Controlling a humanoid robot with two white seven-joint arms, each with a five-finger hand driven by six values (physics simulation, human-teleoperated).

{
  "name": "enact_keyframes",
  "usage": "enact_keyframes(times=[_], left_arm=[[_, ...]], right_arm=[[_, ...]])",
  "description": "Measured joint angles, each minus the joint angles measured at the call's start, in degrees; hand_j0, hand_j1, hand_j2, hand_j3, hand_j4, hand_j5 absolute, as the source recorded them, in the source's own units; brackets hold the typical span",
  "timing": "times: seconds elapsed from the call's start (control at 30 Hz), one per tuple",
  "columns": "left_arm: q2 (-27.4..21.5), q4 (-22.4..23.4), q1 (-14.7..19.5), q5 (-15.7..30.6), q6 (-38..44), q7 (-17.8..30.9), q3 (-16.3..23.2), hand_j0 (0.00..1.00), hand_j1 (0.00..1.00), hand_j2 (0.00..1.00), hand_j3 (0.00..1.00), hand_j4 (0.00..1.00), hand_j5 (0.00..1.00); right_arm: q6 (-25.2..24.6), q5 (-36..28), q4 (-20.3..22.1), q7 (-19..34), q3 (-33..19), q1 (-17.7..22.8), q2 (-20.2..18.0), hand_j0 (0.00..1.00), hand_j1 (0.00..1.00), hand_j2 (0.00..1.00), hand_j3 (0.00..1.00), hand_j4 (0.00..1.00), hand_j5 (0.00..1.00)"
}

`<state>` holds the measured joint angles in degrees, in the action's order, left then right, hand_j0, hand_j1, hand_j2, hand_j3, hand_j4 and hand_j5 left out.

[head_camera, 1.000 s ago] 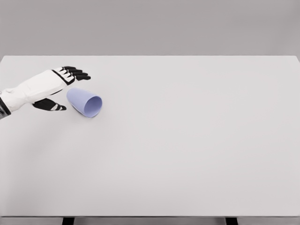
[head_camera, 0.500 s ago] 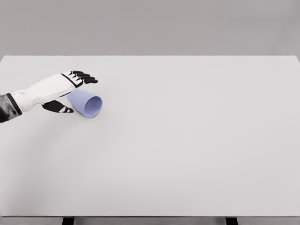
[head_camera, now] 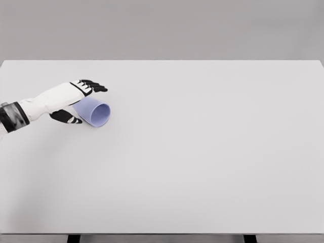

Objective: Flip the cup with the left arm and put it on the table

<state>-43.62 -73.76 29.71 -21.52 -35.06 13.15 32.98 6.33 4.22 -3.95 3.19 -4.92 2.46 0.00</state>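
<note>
A pale blue cup [head_camera: 96, 112] lies on its side on the white table [head_camera: 202, 152], its open mouth turned toward the front right. My left hand [head_camera: 83, 101] comes in from the left edge and straddles the cup's closed end. The black fingers [head_camera: 93, 85] stretch out just behind and above the cup. The thumb [head_camera: 67, 118] sits in front of it, low near the table. The hand is open, and whether it touches the cup cannot be told. The right arm is out of view.
The table's far edge [head_camera: 162, 61] meets a plain grey wall. Two dark table legs [head_camera: 74, 238] show below the near edge.
My left hand has slid to the right, so that the fingers and thumb now flank the cup's closed end. The cup has not moved.
</note>
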Motion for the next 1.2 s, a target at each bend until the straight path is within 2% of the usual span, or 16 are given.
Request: enact_keyframes(times=[0.43,1.2], left_arm=[[0.29,2.48,1.84,-1.90,0.00,2.33,1.26,1.00,1.00,1.00,1.00,1.00,1.00],[3.83,7.08,4.31,-4.01,-0.01,2.53,2.67,1.00,1.00,1.00,1.00,1.00,1.00]], right_arm=[[0.00,0.00,0.00,0.01,0.00,0.00,0.00,1.00,1.00,1.00,1.00,1.00,1.00],[0.00,0.00,0.00,0.03,0.00,0.00,0.00,1.00,1.00,1.00,1.00,1.00,1.00]])
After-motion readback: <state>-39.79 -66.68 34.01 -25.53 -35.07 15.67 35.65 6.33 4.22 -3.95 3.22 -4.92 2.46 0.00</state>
